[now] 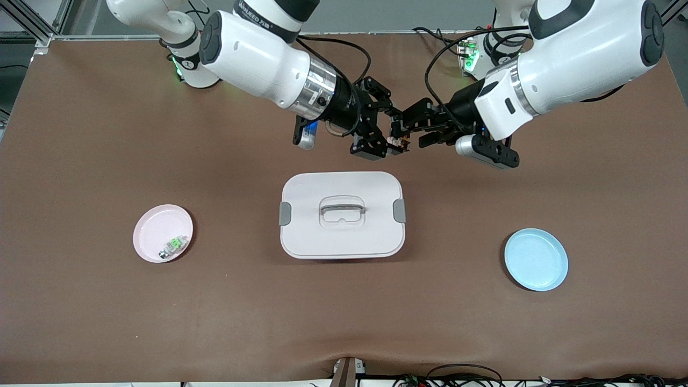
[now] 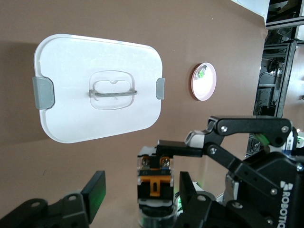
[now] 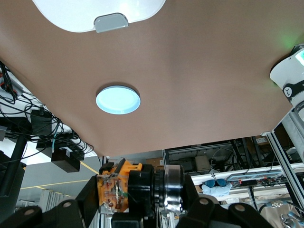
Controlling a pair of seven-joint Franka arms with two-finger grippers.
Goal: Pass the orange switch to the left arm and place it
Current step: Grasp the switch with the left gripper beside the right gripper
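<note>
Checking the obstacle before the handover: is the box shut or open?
Shut. The box's lid lies flat on it, with the handle recessed and both grey side latches down against its sides.

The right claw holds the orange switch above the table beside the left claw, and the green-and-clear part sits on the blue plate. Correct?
Not quite. The green-and-clear part sits on the pink plate, as the front view shows; the blue plate holds nothing. The right claw does hold the orange switch beside the left claw.
</note>
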